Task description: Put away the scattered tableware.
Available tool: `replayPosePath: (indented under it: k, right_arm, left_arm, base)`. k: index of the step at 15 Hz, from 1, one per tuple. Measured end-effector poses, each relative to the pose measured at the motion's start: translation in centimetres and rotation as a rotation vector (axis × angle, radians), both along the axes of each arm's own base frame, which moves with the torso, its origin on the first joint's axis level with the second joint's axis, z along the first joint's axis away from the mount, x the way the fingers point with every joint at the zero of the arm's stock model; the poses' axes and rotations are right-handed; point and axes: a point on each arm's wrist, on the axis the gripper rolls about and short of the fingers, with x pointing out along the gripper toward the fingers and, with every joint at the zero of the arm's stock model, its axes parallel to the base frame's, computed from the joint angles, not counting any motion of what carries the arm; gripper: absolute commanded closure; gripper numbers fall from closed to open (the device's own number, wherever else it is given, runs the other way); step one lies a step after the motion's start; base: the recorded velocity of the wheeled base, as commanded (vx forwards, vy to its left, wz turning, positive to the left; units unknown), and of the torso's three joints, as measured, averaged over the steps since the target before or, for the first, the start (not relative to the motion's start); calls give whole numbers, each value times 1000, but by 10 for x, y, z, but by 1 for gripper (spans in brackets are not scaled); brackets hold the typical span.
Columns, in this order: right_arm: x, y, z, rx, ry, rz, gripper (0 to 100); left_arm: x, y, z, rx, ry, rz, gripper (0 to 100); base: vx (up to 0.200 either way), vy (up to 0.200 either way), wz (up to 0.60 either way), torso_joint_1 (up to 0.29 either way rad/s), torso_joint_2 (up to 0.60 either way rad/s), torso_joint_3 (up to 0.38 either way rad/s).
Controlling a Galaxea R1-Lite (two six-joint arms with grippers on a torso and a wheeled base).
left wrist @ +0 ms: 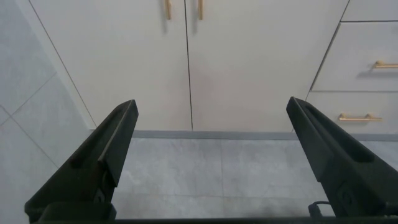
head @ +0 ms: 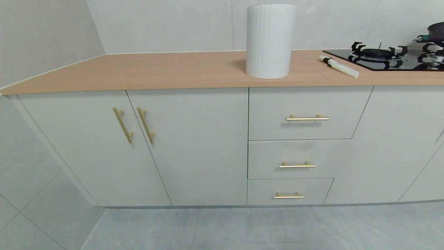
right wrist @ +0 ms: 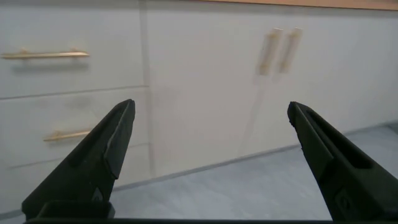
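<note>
Left gripper (left wrist: 211, 106): two dark fingers (left wrist: 109, 152) spread wide apart, nothing between them, hanging low over the grey tiled floor (head: 242, 229) and facing the foot of the cabinet. Right gripper (right wrist: 211, 106): fingers likewise well apart and holding nothing, low in front of the cabinet fronts. Beyond the floor, a pale cabinet run: a pair of doors (head: 194, 146) on the left, with two gold bar handles (head: 123, 125) just beside each other at the meeting edges. To their right is a stack of three drawers (head: 301, 114), each with one gold handle; all are closed. Above is the wooden bench (head: 156, 71). On it, over the drawers, a tall white ribbed canister (head: 269, 41) stands upright. To its right, apart from it, a knife (head: 340, 66) lies flat with a pale blade and a dark handle, the handle end farther back, just beside the corner of a black glass hob (head: 378, 55). A dark pan (head: 435, 33) sits on the hob at the far right edge, partly cut off. Grey tiled wall (head: 166, 24) behind.
</note>
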Motion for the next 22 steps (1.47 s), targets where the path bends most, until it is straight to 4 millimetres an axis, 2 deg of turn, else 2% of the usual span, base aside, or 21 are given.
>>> replayPosePath:
  k: [2,5,7,10,13,22]
  right_arm:
    - [-17,0,-25,-5,-28,-13,0]
    - [-19,2,-67,13,-22,-14,0]
    - [-18,5,-87,73,53,107,0]
    - [-18,6,-89,120,35,158,0]
    - [-18,10,-95,154,89,351,0]
    - [-18,10,-95,129,93,354,0]
  left_arm:
    - [0,0,0,0,0,0,0]
    - [0,0,0,0,0,0,0]
    - [0,0,0,0,0,0,0]
    - [0,0,0,0,0,0,0]
    - [0,0,0,1,0,0,0]
    - [0,0,0,1,0,0,0]
  base:
    - [0,0,0,0,0,0]
    - [0,0,0,0,0,0]
    - [0,0,0,0,0,0]
    - [0,0,0,0,0,0]
    - [0,0,0,0,0,0]
    - [0,0,0,0,0,0]
